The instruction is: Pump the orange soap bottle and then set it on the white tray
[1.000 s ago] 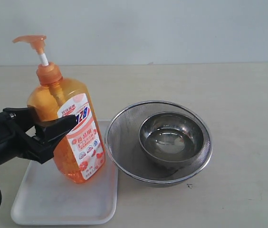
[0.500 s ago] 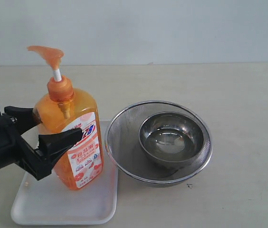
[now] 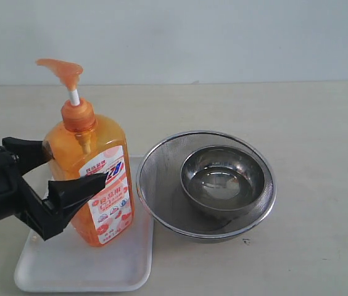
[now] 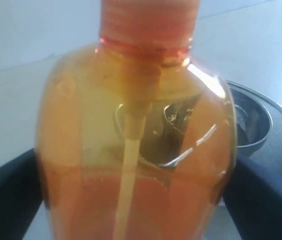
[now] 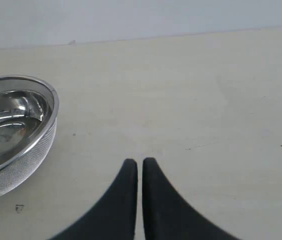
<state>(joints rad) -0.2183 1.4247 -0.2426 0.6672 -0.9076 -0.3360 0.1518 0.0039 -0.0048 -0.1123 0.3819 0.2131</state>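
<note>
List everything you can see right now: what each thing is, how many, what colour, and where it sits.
orange soap bottle: one, translucent orange with a white label, standing upright on the white tray
white tray: one, white, on the table at the left of the exterior view
mesh strainer: one, steel, on the table just right of the tray
steel bowl: one, shiny steel, inside the strainer
table: one, beige, under everything
left gripper: one, black, jaws spread on either side of the bottle's body
right gripper: one, black, jaws shut, above bare table near the strainer, seen only in its own wrist view
</note>
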